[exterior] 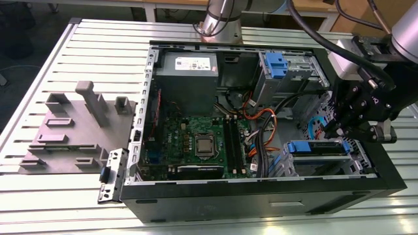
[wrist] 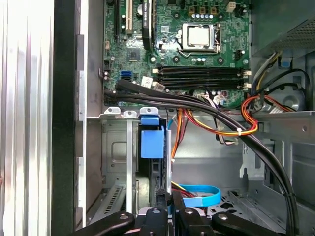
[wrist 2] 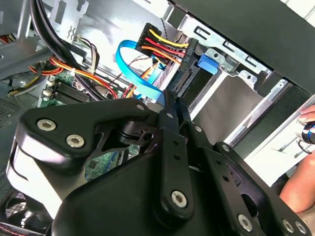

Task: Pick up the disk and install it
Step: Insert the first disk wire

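On the exterior view's left, a grey fixture block lies on the slatted table. Next to it stands the open computer case, with the grey power supply at its far side and the green motherboard in the middle. Toward the exterior view's right, a blue latch sits on the upper drive cage. The gripper hangs over the case's right end, just above the lower bay. The disk sits in that bay, its blue rail showing. In the second wrist view the fingers are closed together, pinching the blue cable, their tips near a black connector with coloured wires. In the first wrist view they point at the blue rail.
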Tool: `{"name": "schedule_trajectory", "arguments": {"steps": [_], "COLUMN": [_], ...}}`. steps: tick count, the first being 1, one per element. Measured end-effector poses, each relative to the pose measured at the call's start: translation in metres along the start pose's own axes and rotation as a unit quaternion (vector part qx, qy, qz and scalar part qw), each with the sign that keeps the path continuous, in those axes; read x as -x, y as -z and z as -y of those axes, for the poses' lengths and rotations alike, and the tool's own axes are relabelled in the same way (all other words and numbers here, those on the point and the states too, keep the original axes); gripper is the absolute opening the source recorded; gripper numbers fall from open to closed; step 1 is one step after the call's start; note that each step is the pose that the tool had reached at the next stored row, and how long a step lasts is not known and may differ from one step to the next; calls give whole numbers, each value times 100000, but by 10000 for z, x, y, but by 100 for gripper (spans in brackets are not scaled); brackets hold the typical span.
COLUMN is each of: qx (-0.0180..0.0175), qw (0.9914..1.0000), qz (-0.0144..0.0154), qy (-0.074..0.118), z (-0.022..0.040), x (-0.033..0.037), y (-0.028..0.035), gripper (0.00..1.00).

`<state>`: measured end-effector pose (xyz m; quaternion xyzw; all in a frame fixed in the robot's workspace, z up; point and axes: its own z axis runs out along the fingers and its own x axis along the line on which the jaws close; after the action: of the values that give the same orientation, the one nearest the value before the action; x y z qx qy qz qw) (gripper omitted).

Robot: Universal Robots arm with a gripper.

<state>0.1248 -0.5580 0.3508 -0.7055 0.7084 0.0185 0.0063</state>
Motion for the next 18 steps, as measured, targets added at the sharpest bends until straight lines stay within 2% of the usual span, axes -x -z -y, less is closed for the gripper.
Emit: {"name": "schedule_trajectory", "arguments": {"steps": [4, 18], "qx": [18, 25], "qw": [99999, 99998], "qz": [-5, -20], "qy": [500, 683], "z": [-8, -29], "x": [-30, -35], "y": [-47, -98], "gripper": [16, 16]}}
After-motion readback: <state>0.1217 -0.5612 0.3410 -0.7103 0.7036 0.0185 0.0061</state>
